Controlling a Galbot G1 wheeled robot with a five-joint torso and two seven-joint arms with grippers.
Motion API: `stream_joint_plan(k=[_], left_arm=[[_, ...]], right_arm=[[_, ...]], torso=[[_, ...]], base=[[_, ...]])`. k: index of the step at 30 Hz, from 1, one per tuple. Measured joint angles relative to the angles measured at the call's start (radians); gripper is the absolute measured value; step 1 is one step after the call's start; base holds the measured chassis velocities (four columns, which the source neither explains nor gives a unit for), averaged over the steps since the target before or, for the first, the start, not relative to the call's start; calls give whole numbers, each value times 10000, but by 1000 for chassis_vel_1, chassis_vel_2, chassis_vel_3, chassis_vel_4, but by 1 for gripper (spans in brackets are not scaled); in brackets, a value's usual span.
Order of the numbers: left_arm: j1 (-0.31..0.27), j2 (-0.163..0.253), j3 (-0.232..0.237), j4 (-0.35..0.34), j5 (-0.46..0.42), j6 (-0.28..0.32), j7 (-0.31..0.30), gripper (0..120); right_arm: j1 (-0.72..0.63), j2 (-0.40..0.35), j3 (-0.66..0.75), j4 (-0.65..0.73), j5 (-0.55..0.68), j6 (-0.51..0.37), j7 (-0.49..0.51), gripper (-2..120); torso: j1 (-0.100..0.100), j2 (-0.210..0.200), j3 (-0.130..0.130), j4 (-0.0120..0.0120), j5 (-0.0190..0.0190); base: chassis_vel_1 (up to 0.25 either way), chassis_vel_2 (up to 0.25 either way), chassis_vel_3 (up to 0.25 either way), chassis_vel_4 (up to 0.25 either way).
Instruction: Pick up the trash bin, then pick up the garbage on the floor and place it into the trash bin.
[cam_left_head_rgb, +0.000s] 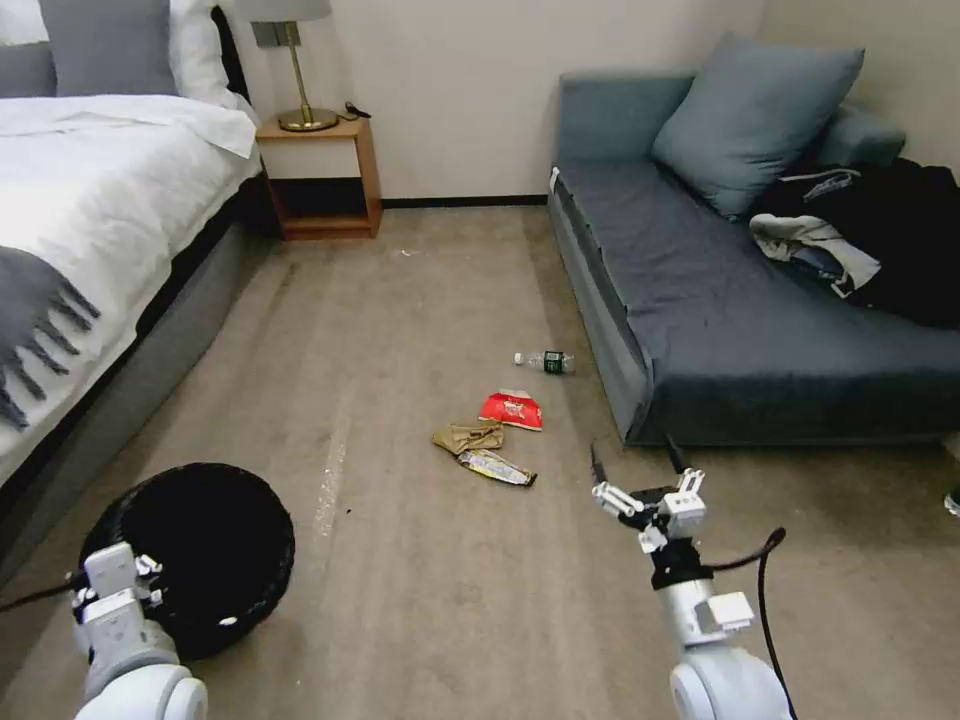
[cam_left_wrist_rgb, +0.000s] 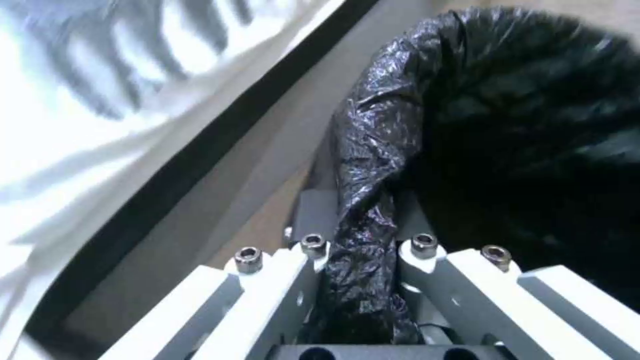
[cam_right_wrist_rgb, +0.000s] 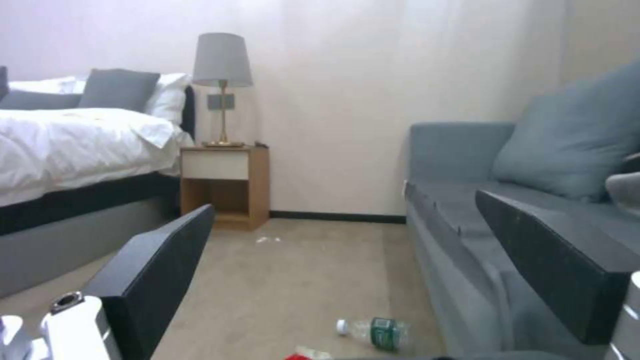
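The left gripper (cam_left_head_rgb: 140, 580) is at the near left of the scene, close beside the bed (cam_left_head_rgb: 90, 200). It is clenched on the rim of the trash bin (cam_left_head_rgb: 200, 550). In the left wrist view the crinkly black bag (cam_left_wrist_rgb: 373, 165) of the bin is pinched between the two fingers (cam_left_wrist_rgb: 293, 280), and the dark inside of the bin opens just beyond them. The bin sits at the near left, between the bed frame and the open carpet (cam_left_head_rgb: 400, 300).

The right gripper (cam_left_head_rgb: 638, 462) hangs over the carpet at the near right, a little in front of the corner of the sofa (cam_left_head_rgb: 720, 320). Its jaws are spread wide and nothing is between them; in the right wrist view the two dark fingers (cam_right_wrist_rgb: 160, 265) stand well apart.

The garbage lies on the carpet in the middle of the room, to the far left of the right gripper. The red snack packet (cam_left_head_rgb: 511, 409) is just beside the tan paper bag (cam_left_head_rgb: 467, 437), and the yellow-silver wrapper (cam_left_head_rgb: 496, 467) is touching the near side of that bag. The small bottle (cam_left_head_rgb: 545, 361) lies on its side farther away, near the base of the sofa, just beyond the red packet.

At the far wall a nightstand (cam_left_head_rgb: 320, 175) with a lamp (cam_left_head_rgb: 290, 60) stands between the bed and the sofa. A blue pillow (cam_left_head_rgb: 750, 120) and a heap of dark clothes (cam_left_head_rgb: 870, 240) rest on the sofa.
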Motion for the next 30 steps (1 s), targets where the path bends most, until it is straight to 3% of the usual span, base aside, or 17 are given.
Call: stream_joint_plan(k=[7, 10, 11, 30], left_arm=[[-288, 8, 33, -48, 272, -15, 1006, 7], [-405, -64, 59, 122, 551, -736, 1732, 7], [-388, -152, 30, 217, 746, -1245, 2411, 7], [-119, -461, -144, -71, 689, -1454, 2744, 7]], right_arm=[[30, -30, 15, -137, -102, 222, 192, 100], [-46, -9, -32, -99, 149, 301, 152, 100], [-93, 21, -21, -95, 219, 447, 99, 100], [-181, 70, 27, -40, 234, 762, -101, 100]], torso=[[0, 0, 0, 0, 0], [0, 0, 0, -1, 0], [0, 0, 0, 0, 0], [0, 0, -1, 1, 0]], base=[[0, 0, 0, 0], [0, 0, 0, 0], [0, 0, 0, 0], [-11, 10, 8, -8]])
